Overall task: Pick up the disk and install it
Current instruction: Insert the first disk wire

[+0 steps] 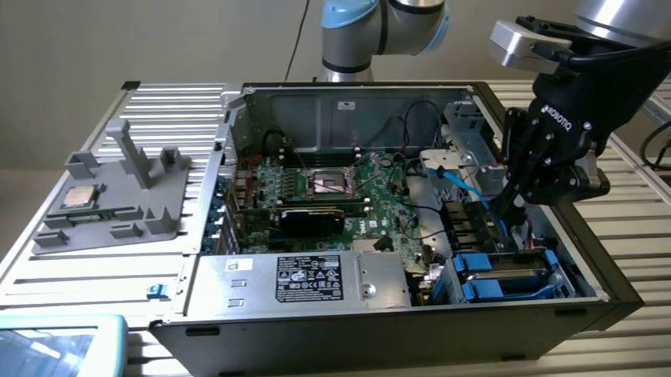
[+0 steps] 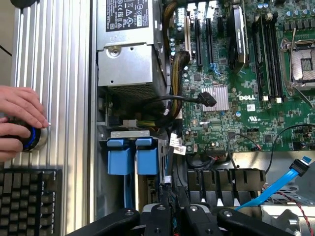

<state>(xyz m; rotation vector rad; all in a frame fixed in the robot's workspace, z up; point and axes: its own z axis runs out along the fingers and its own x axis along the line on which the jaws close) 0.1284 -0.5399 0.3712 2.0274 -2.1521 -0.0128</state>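
Observation:
The disk [image 1: 507, 272], silver-grey in its blue carrier frame, lies in the drive bay at the front corner of the open computer case [image 1: 419, 326], on the exterior view's right. In the wrist view the blue carrier tabs [image 2: 133, 157] stand side by side in that bay. My gripper [image 1: 504, 210] hangs inside the case just above and behind the bay, apart from the disk. Its black fingers [image 2: 162, 219] stand close together with a blue cable between them, and the gripper [image 2: 178, 210] looks shut.
A silver power supply box [image 1: 304, 279] fills the case's front beside the bay. The motherboard [image 1: 346, 196] lies behind, with a blue cable [image 1: 461, 184] in my gripper. A grey fixture with a CPU chip [image 1: 82, 196] is outside the case. A person's hand [image 2: 19, 115] rests by a keyboard [image 2: 29, 201].

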